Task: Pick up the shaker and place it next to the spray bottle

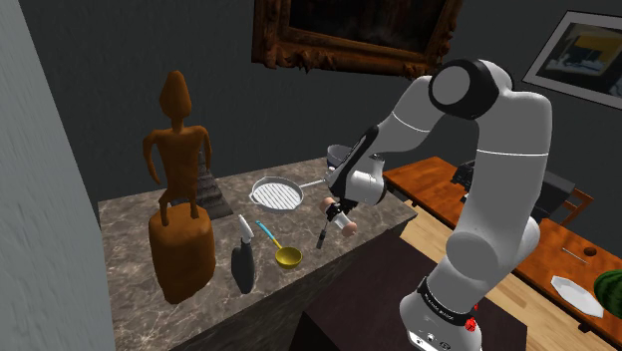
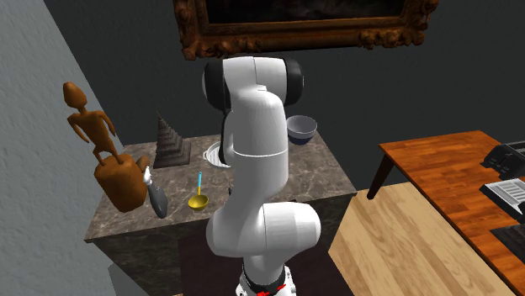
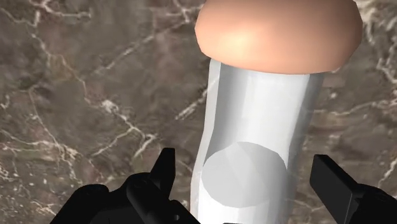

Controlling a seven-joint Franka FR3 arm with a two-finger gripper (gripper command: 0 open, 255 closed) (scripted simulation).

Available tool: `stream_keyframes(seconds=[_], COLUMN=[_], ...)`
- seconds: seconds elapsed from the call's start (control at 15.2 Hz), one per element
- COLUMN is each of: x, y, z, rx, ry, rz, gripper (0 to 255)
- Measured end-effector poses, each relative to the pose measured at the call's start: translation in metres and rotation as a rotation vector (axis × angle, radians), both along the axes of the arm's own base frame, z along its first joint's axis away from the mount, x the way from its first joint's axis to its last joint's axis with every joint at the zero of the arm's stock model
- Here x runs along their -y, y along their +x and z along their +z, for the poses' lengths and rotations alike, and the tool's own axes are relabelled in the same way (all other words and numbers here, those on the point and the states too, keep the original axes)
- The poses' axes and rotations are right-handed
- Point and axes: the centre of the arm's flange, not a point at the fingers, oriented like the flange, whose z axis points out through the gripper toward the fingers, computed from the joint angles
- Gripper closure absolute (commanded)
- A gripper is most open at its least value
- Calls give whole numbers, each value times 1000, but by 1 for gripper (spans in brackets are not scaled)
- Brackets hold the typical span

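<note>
Gripper point(image 3: 248, 168) is low over the table point(image 3: 83, 95), and its two black fingers point(image 3: 164, 167) stand apart, one on each side of the shaker point(image 3: 254, 102). A thin strip of marble shows between each finger and the clear body, so I judge that they do not press it yet and that the shaker is not held. The shaker is a clear tube with a rounded peach cap at each end. One cap points away from the gripper and the middle of the tube is nearest to it. In the shoulder view the shaker point(image 1: 346, 225) looks tilted, close to the table edge nearest the robot's stand, but I cannot tell whether it lies flat or leans.

Farther from the gripper on the table is a small yellow ladle point(image 1: 286, 256) with a blue handle. Beyond the ladle stands the dark spray bottle point(image 1: 242, 259) with a pale top. Behind it is a tall brown wooden statue point(image 1: 179, 199). A round pan point(image 1: 276, 192) with a grid sits past the gripper, toward the wall.

The step in hand seems to be the grasp. The next move probably calls for closing the fingers firmly on the tube, lifting it clear of the table, and carrying it over the ladle. Some free marble beside the bottle looks suitable for setting it down.
</note>
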Motion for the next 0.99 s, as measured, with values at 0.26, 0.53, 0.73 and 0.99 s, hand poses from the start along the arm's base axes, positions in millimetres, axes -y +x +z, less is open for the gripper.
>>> stream_keyframes(seconds=[0.26, 0.53, 0.73, 0.99], x=[0, 0, 0, 0], y=[0, 0, 0, 0], z=[-2, -2, -2, -2], rx=[0, 1, 0, 0], ry=[0, 0, 0, 0], rz=[0, 0, 0, 0], gripper=[0, 255, 255, 255])
